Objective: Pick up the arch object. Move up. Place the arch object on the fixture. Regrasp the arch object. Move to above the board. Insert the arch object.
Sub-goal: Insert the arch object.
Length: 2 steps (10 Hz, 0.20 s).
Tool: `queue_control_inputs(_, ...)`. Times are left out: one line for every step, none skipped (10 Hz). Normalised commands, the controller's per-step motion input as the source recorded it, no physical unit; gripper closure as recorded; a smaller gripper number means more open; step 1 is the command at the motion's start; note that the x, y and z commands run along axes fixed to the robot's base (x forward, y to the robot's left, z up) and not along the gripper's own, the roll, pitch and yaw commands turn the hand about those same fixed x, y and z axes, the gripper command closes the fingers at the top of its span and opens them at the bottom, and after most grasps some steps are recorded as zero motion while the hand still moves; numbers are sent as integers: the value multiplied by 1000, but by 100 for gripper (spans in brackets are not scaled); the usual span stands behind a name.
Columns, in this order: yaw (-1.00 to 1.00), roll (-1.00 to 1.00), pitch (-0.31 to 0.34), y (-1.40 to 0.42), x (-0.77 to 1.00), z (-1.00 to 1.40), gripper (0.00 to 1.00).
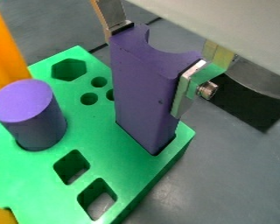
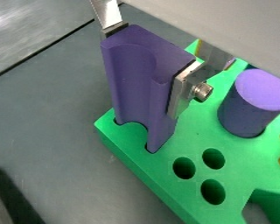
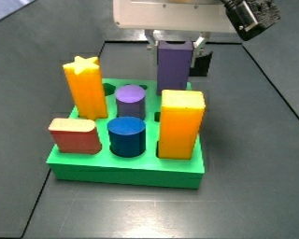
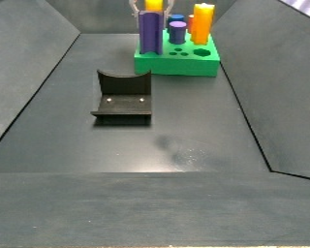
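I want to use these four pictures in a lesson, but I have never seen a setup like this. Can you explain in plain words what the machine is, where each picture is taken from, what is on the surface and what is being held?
This is a robot arm ending in a two-fingered pincer. Two pictures come from cameras on its wrist, looking down past the silver fingers. Two come from cameras fixed beside the dark table.

The pincer is closed on a tall purple arch block, with its cut-out end down in the green board; it also shows close up in a wrist view. How deep it sits cannot be told.

The board already holds other pieces: an orange star post, a yellow block, a red block, a blue cylinder and a small purple cylinder.

The dark L-shaped fixture stands apart on the table.
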Motion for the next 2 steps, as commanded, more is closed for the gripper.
queue_control_inputs(0,26,0,0,0,-6,100)
queue_control_inputs(0,13,0,0,0,0,100)
